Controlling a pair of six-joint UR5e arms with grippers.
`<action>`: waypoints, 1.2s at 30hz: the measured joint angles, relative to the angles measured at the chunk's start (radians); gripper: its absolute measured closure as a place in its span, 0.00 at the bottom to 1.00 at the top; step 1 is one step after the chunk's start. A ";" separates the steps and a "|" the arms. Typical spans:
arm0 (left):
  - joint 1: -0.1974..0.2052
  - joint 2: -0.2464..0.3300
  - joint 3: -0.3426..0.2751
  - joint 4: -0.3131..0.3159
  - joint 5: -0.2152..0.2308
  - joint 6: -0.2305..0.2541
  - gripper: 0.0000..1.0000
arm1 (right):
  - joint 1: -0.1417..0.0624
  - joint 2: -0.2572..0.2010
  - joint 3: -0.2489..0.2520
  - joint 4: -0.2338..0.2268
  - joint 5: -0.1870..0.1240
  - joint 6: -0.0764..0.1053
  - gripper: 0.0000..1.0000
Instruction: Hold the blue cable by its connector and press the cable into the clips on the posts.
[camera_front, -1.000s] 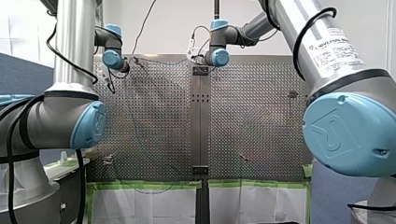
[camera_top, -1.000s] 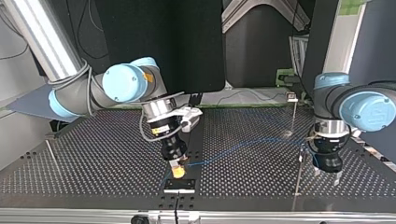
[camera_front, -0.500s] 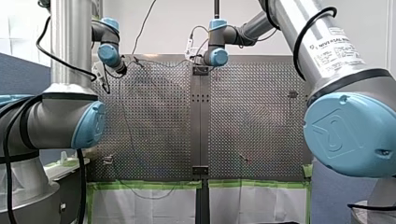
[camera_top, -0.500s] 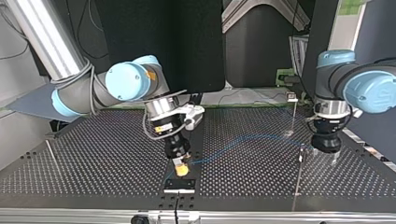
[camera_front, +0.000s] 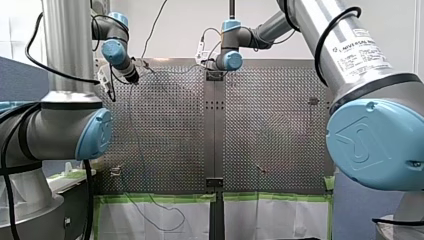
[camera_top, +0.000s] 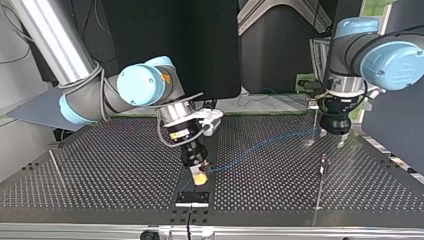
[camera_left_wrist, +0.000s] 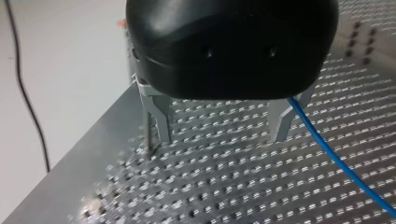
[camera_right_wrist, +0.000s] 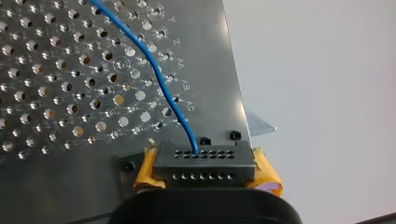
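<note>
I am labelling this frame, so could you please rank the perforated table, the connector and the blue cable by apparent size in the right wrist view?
1. perforated table, by far the largest.
2. connector, though nearness to the camera enlarges it.
3. blue cable: long but very thin.

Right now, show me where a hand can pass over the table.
Freest: the table between the thin post at the top view's left and my right gripper. Also the corner beyond the near post at that view's right. Crowded: the middle, where the blue cable runs from my right gripper toward my left gripper.
</note>
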 joint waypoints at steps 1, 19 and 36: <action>-0.003 0.009 -0.006 -0.009 0.000 0.005 0.00 | 0.001 0.000 0.000 0.001 0.000 0.000 1.00; -0.012 0.141 0.014 -0.164 0.056 0.129 0.00 | 0.004 0.000 0.001 0.020 0.009 -0.003 1.00; -0.011 0.100 0.056 -0.092 0.139 0.222 0.00 | 0.004 0.000 0.001 0.030 0.018 -0.003 1.00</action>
